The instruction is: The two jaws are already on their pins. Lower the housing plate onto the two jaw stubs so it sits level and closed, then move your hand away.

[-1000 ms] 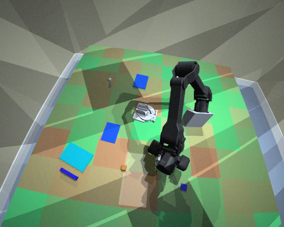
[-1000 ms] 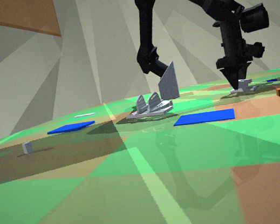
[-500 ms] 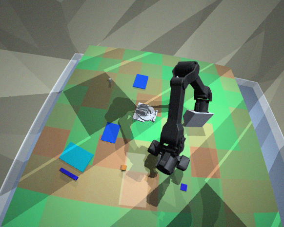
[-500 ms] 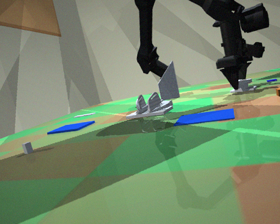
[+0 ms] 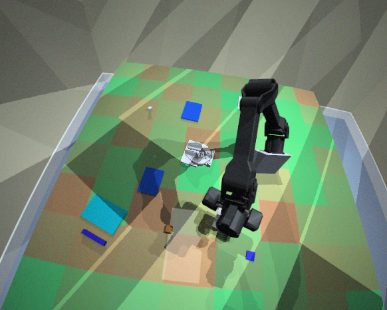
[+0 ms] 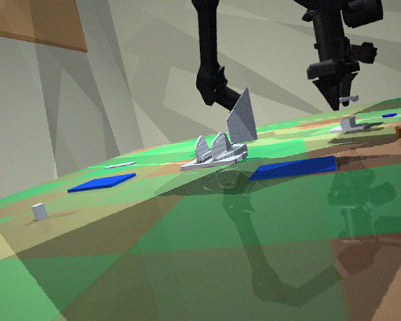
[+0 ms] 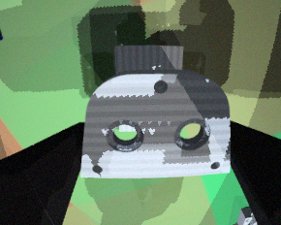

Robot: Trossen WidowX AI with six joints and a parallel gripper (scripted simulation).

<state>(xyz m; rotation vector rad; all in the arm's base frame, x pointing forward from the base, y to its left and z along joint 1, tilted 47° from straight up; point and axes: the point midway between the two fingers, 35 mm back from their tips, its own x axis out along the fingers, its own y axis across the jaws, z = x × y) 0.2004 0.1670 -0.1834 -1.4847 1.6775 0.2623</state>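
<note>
My gripper [image 5: 231,223] [image 6: 340,106] [image 7: 154,128] is closed around the housing plate [image 6: 350,98] [image 7: 160,104], which I carry above a pale stand [image 6: 348,124] [image 7: 147,60], apart from the jaw assembly [image 5: 197,154] [image 6: 213,158]. From the top, my own wrist hides nearly all of the plate; in the exterior view my fingertips cover part of it, and only a thin edge shows. Whether it is quite level I cannot tell. My wrist view cuts off both black fingers at the sides and catches just a corner of something grey at lower right.

The plate is pale grey and finely ribbed, with rounded far corners, a straight near edge, two raised ring-shaped openings and three small dark holes. The jaw assembly has two upright, curved lobes on a flat base. Patchy shadows blur the plate's outline.
</note>
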